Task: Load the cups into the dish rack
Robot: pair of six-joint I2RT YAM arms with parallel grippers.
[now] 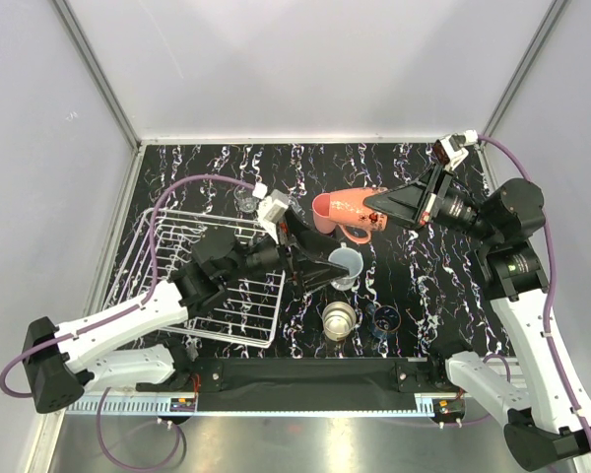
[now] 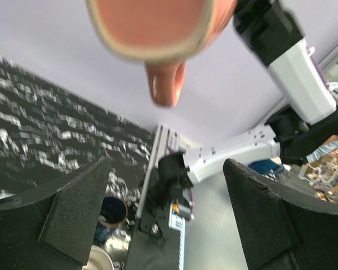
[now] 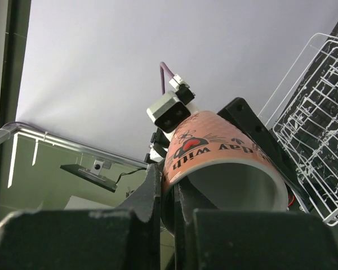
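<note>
the right gripper (image 1: pixel 376 205) is pinching the salmon mug (image 1: pixel 347 213) by its rim, the left gripper (image 2: pixel 166 216) is gaping wide, and that thin grip may be risking a drop.

The salmon mug (image 2: pixel 152 28) — blurred — is cut off by the left wrist view's top edge.

A black, white-veined tabletop (image 1: pixel 424 286) sits between pale walls (image 1: pixel 305 59) and metal posts (image 1: pixel 98 74).

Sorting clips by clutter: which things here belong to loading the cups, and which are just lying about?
Job: rack, pink mug, pale mug, near glass, far glass, blue cup.
Lying about: nothing loose, only purple cables.
</note>
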